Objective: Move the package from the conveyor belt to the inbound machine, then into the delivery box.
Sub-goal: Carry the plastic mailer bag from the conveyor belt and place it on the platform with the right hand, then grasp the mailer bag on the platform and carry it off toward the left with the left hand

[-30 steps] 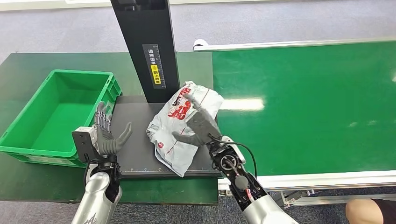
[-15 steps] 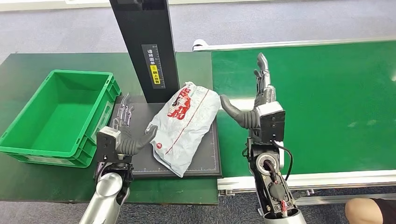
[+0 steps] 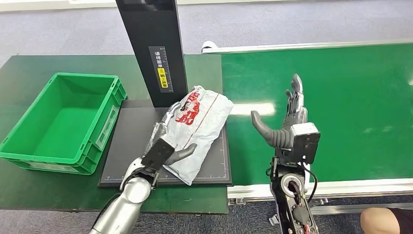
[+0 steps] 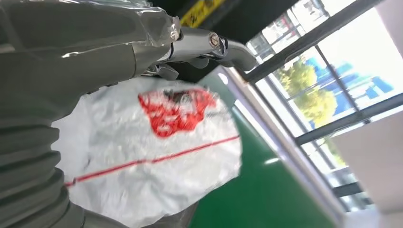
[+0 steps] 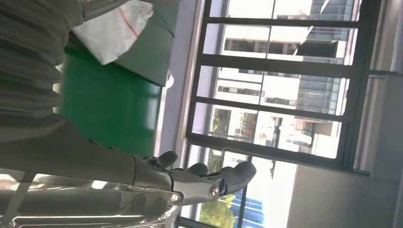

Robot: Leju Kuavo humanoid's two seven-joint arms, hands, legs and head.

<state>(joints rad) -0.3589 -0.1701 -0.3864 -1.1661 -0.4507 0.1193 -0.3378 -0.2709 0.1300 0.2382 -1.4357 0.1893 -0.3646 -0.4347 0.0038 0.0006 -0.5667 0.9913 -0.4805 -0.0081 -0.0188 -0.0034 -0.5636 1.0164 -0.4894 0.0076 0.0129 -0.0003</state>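
The white package [image 3: 197, 131] is seen lying on the black platform [image 3: 131, 146] of the inbound machine, against its upright black column [image 3: 153, 48]. The left hand is open at the package's near-left edge. The right hand [image 3: 287, 124] is held over the conveyor belt [image 3: 341, 97], fingers spread, grasping nothing. A green delivery box [image 3: 29, 156] is placed left of the platform.

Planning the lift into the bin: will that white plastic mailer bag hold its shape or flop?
Probably flops: the white mailer bag looks crumpled and wrinkled on the black scanner platform. Its glossy film may slip under the left hand. Looks thinly filled, so likely light.
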